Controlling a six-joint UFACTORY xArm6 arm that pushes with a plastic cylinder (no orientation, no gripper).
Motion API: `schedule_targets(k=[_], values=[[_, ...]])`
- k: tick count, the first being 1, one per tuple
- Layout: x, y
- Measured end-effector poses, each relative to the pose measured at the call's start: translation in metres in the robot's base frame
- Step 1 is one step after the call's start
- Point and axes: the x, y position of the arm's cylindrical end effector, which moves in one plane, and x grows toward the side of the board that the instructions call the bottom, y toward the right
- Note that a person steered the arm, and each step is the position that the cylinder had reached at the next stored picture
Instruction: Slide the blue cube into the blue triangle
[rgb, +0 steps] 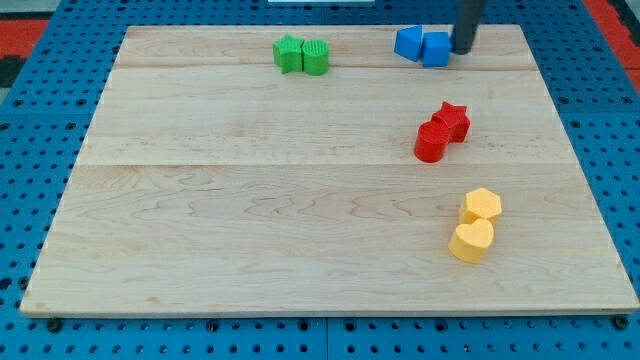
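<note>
1. My tip (464, 50) rests against the right face of the blue cube (436, 48), near the top edge of the worktop (250, 200).
2. The cube touches the blue triangle (408, 42) on its left; the two appear joined.
3. There is no claw here: only a bare rod that holds nothing and can only shove.
4. The cube looks light, stiff and smooth, likely to slide easily; pushing its flat right face squarely should avoid spinning it.
5. Green blocks (301, 55) lie well left of the cube; red (441, 131) and yellow (475, 226) pairs sit below it.
</note>
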Motion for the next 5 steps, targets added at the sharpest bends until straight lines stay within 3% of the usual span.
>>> schedule_targets(k=[4,5], values=[[-0.042,-0.062],[-0.048,-0.049]])
